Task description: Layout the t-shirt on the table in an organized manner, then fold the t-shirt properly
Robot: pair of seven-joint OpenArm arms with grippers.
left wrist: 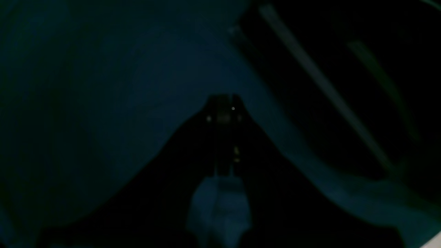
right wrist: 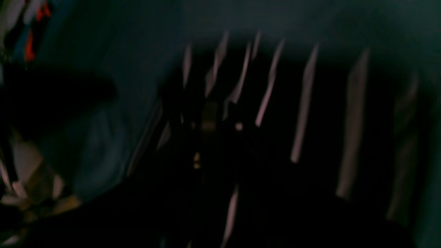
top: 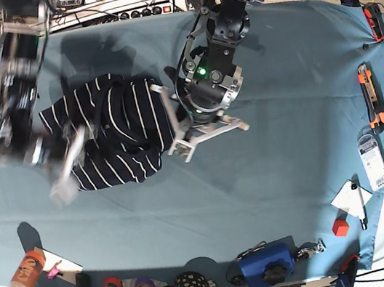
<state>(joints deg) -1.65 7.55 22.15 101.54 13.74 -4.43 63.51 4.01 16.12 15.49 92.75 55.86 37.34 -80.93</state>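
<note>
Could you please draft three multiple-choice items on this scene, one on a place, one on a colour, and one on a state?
1. Where does the t-shirt lie on the table?
A. base view's left half
B. right edge
C. beside the mug

2. What colour are the shirt's stripes?
A. red
B. white
C. yellow

3. How does the shirt lie?
A. spread flat
B. neatly folded
C. bunched up

Key: 1 A, it sits left of centre, between the two arms. 2 B, thin white lines cross the dark fabric. 3 C, the fabric is heaped with an uneven outline.
</note>
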